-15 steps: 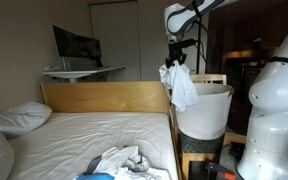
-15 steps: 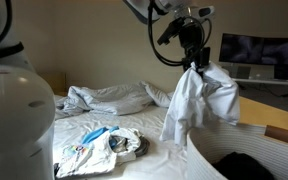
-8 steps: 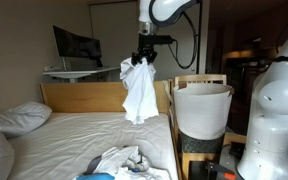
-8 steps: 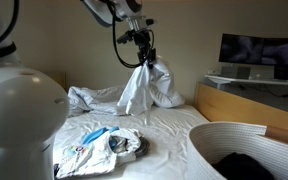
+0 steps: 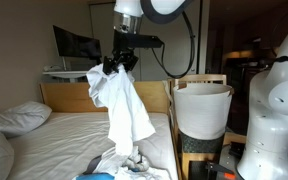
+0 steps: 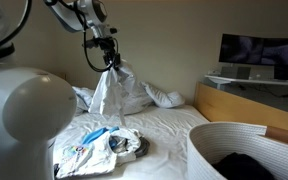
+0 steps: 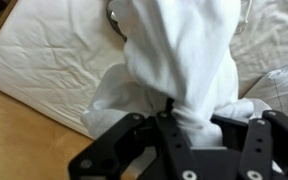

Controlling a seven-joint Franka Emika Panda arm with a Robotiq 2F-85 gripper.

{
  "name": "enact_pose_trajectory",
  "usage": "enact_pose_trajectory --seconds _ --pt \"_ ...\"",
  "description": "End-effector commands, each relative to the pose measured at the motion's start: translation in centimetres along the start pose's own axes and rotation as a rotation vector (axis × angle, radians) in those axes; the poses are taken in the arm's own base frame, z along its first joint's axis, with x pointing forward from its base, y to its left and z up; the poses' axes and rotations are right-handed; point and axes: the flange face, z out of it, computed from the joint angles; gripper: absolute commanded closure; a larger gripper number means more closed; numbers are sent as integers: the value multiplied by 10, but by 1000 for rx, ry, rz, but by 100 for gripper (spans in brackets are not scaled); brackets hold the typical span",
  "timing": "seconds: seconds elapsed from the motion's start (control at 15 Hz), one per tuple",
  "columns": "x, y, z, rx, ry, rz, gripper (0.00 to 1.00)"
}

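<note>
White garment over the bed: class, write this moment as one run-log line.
end effector: shut on white garment | garment: hanging above bed | printed shirt: lying on bed | white basket: beside bed

A bedroom in a home is being shown. The room is being taken up by a bed with a wooden frame, a white sheet and a pillow. Clothes are being seen strewn on it. A laundry basket is being kept beside it, and a monitor on a desk behind.

Arm aloft, fingers seemingly closed
</note>
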Motion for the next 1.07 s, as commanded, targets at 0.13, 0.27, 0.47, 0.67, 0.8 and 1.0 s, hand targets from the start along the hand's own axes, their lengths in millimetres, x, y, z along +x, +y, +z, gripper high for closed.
enact_pose_trajectory --seconds 0.13,0.27,0.47,0.67,0.8,1.0 --pt "-14 -30 -24 93 100 -33 45" --pt "-5 -30 -34 128 163 -22 32" --pt "18 -13 -44 170 232 2 14" --pt "54 31 -48 175 237 62 1" --pt "79 71 -50 168 221 100 0" --pt "115 146 -57 170 177 141 0"
